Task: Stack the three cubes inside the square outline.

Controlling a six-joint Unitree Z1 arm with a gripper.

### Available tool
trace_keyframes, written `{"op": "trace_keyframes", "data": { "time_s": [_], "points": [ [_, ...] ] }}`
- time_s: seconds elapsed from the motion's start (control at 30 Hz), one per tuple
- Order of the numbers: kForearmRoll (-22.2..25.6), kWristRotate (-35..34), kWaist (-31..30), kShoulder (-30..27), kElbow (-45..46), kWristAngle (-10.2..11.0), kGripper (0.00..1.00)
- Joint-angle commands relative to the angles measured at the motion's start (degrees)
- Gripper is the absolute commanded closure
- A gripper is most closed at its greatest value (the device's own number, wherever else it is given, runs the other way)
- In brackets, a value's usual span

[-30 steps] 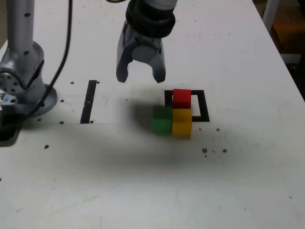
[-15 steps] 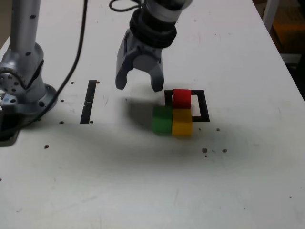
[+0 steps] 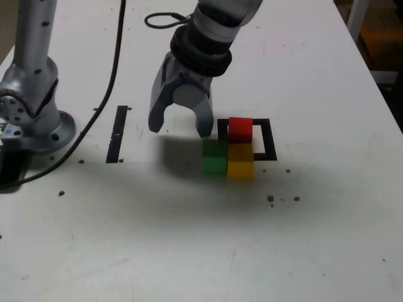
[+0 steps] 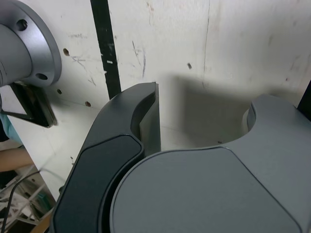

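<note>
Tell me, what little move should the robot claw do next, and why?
Probably slide toward the exterior view's right and lower over the green cube. The gripper hangs open and empty just beside that cube, which sits outside the square outline, touching the yellow cube. No cube is stacked yet, and green is nearest.

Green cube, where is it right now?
In the exterior view the small matte green cube sits on the white table, against the yellow cube's left side, just outside the black tape square outline.
</note>
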Motion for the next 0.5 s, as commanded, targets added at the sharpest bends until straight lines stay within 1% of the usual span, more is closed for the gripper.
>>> {"op": "trace_keyframes", "data": {
  "time_s": [0.0, 0.23, 0.37, 0.47],
  "points": [
    [-0.12, 0.05, -0.78, 0.37, -0.23, -0.61, 0.31],
    [-0.91, 0.06, -3.64, 0.58, -0.58, -3.33, 0.31],
    [-0.90, 0.06, -4.50, 0.52, -0.30, -4.34, 0.31],
    [-0.85, 0.08, -5.50, 0.35, 0.18, -5.49, 0.31]
  ]
}}
